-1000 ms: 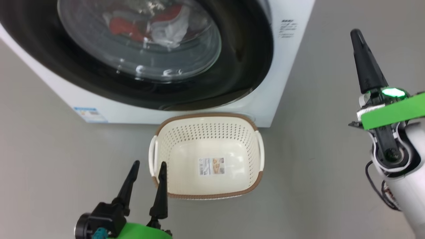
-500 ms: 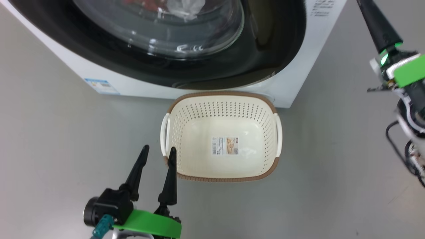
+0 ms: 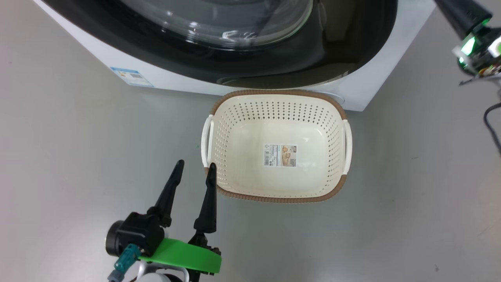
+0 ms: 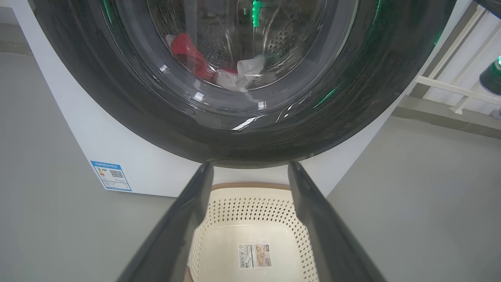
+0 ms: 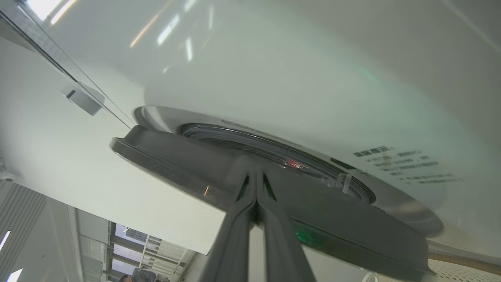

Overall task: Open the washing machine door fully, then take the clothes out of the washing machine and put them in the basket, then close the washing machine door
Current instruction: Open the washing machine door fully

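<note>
Currently the washing machine (image 3: 364, 78) stands on a grey floor (image 3: 78, 164), its white front taking up the top of the head view, with a small blue label (image 3: 131, 76) low on the front panel.

Washing machine door (image 4: 242, 90): wide glossy black rim, clear bulging glass in the middle. It stands ajar, a little off the machine front. From the right wrist view it is seen edge-on as a dark slab.

Clothes (image 4: 191, 55): bright red fabric with a pale white piece beside it, lying low in the perforated steel drum, seen through the glass.

Basket (image 3: 242, 164): cream, perforated sides, brown woven-look rim, white handle on each side. It sits on the floor just in front of the machine, its far rim close under the door's lower edge. A paper label (image 3: 280, 155) is on its bottom; nothing else lies in it.

Left gripper (image 3: 196, 163): fingers spread wide apart, holding nothing, pointing toward the machine. It hangs by the basket's near-left corner, the inner fingertip overlapping the rim there in the head view. The left wrist view looks between the fingers down into the basket.

Right gripper (image 5: 255, 174): fingers pressed together with nothing between them, raised at the machine's right side, tips right up at the door's black outer edge. Contact is not certain.
</note>
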{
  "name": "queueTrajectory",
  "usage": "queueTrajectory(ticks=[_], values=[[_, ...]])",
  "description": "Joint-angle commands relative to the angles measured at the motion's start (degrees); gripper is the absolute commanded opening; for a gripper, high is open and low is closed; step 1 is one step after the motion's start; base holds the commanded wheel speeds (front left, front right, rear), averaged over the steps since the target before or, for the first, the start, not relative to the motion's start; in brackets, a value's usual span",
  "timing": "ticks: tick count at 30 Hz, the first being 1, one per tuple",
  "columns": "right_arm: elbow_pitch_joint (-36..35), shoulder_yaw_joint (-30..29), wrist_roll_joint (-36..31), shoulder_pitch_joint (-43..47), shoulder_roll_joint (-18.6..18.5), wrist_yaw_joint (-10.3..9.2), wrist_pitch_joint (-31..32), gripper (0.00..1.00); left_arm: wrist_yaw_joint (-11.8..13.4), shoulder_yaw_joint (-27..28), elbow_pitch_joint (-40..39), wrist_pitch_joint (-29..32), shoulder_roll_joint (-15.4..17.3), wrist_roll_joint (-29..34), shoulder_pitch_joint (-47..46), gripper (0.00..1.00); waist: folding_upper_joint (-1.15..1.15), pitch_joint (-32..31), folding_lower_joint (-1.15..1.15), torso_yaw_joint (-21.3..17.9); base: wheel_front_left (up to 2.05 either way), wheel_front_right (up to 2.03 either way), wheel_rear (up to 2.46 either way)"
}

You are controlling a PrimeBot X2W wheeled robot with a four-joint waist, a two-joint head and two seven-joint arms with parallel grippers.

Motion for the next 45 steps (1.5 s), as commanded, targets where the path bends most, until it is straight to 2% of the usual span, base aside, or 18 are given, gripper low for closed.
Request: queueTrajectory(ticks=[1, 9, 27, 45], values=[[-0.77, -0.84, 0.25, -0.93, 0.39, 0.03, 1.09, 0.00, 0.48, 1.27, -1.53, -0.70, 0.46, -0.51, -1.10, 1.00, 0.00, 0.59, 0.00, 0.51, 0.00, 0.00, 0.00], [2.73, -3.28, 0.17, -2.29, 2.77, 0.03, 7.88, 0.00, 0.69, 0.60, -1.63, -0.70, 0.46, -0.99, -1.63, 1.00, 0.00, 1.62, 0.00, 1.39, 0.00, 0.00, 0.00], [5.11, -6.50, -4.66, -4.00, 5.21, 0.03, 11.54, 0.00, 1.33, -0.86, -2.20, -0.70, 0.46, -2.41, -2.32, 1.00, 0.00, 3.18, 0.00, 3.07, 0.00, 0.00, 0.00], [2.75, -4.00, -7.51, 3.28, 9.04, 0.03, 16.36, 0.00, 0.87, 0.09, -1.11, -0.70, 0.46, -1.79, -0.55, 1.00, 0.00, -2.19, 0.00, 1.26, 0.00, 0.00, 0.00]])
